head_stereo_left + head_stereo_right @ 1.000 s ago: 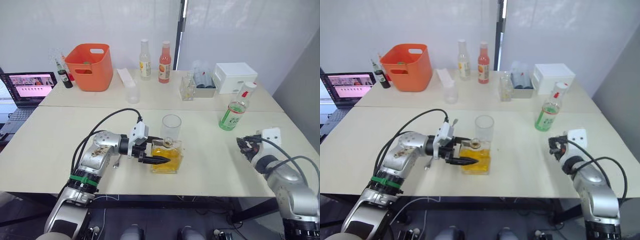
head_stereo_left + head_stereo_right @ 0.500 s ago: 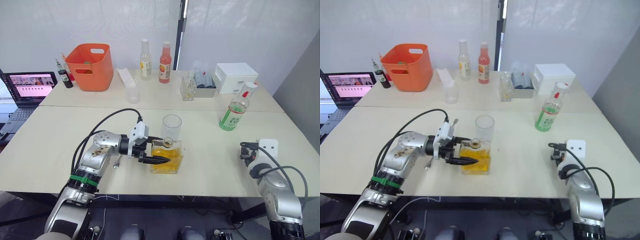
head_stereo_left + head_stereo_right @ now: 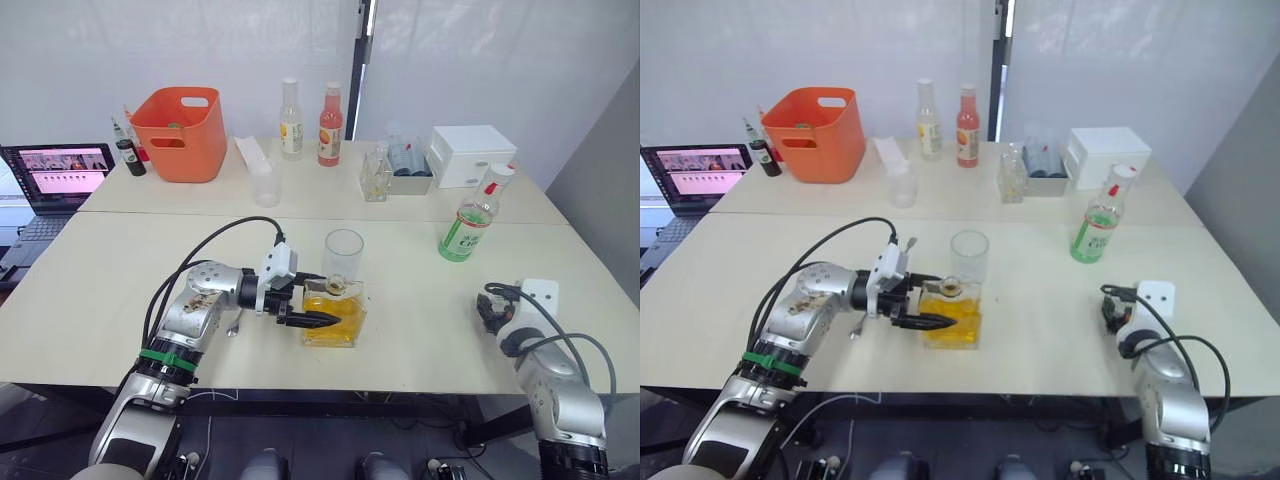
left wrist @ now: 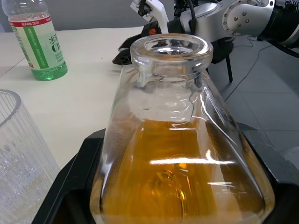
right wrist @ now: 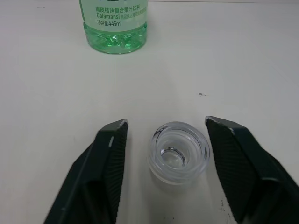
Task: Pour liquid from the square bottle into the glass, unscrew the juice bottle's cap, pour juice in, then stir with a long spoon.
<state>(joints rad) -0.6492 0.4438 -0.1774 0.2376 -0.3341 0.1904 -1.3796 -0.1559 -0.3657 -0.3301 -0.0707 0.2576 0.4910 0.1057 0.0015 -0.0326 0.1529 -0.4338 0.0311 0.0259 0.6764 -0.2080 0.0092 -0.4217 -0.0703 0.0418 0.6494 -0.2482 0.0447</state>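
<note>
Left hand [image 3: 318, 320] grips the square clear glass bottle of amber liquid [image 3: 334, 312], black fingers clamped on both sides; bottle upright on the cream bench [image 3: 120, 300], mouth open, no stopper on it. Ribbed clear drinking glass [image 3: 343, 254] stands just behind it, near touching, looks empty.

Change over the last second: right hand [image 5: 163, 156] shifted slightly at the right edge and lowered a little. It now sits spread open, the small clear glass stopper [image 5: 179, 151] on the bench between its fingers [image 5: 110, 158], neither touching it. Looks released, so stopper is parked. Left hand and bottle unchanged.

Meaning: square bottle is uncorked and gripped, so the first pour can likely start; lift and tilt over the glass rim. Nothing poured yet by the look of it.

Green juice bottle with white cap [image 3: 468, 228] stands capped at right, well apart from the glass. Can make out a long spoon by the left hand.
</note>
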